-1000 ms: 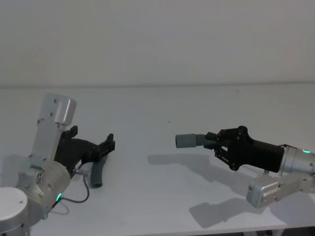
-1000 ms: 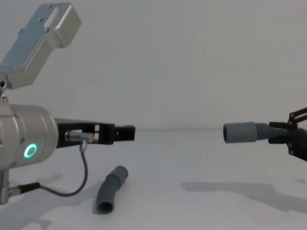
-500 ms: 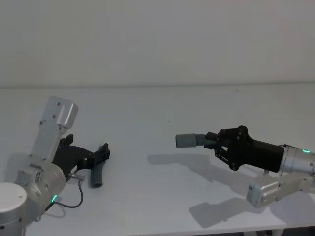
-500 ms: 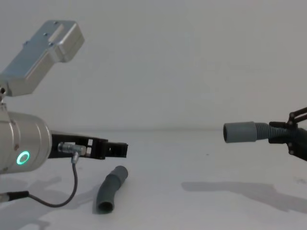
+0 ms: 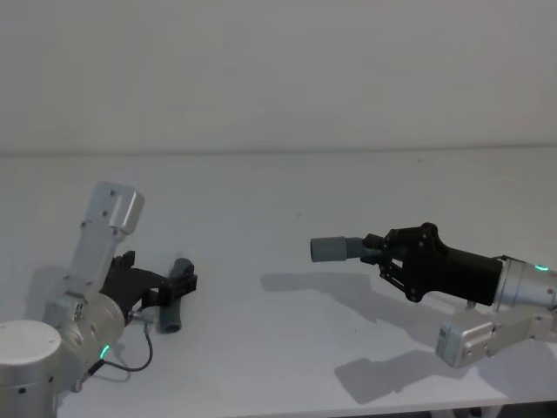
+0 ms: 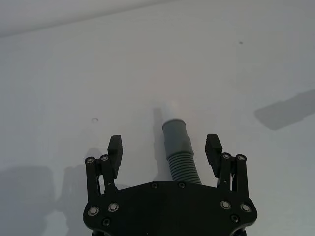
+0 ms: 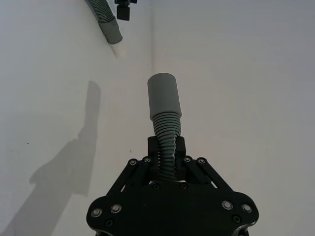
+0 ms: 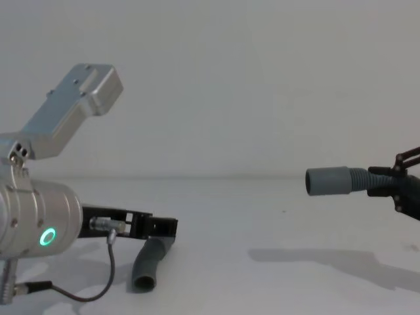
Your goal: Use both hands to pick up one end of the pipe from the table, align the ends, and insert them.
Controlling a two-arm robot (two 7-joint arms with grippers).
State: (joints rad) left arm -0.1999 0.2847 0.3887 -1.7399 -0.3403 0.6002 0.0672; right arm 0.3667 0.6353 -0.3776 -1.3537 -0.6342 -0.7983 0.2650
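One pipe piece (image 5: 171, 309) lies on the white table (image 5: 261, 187), dark grey and ribbed, its smooth grey cuff pointing away from me. My left gripper (image 6: 164, 146) is open and low over it, one finger (image 6: 115, 148) on each side of its grey cuff (image 6: 175, 138) with a gap on both. My right gripper (image 5: 376, 252) is shut on the ribbed part of the other pipe piece (image 7: 165, 129) and holds it in the air to the right, with the wide smooth cuff (image 8: 328, 181) facing left. The chest view has the left gripper (image 8: 161, 227) just above the lying piece (image 8: 148, 261).
A thin black cable (image 8: 109, 274) loops from the left wrist down near the table. A pale grey wall (image 5: 278, 70) stands behind the table's far edge. The right arm's shadow (image 5: 348, 296) falls on the bare surface between the two arms.
My left gripper has come down and back toward the lying pipe piece and now straddles it. The right gripper and its piece have stayed still.
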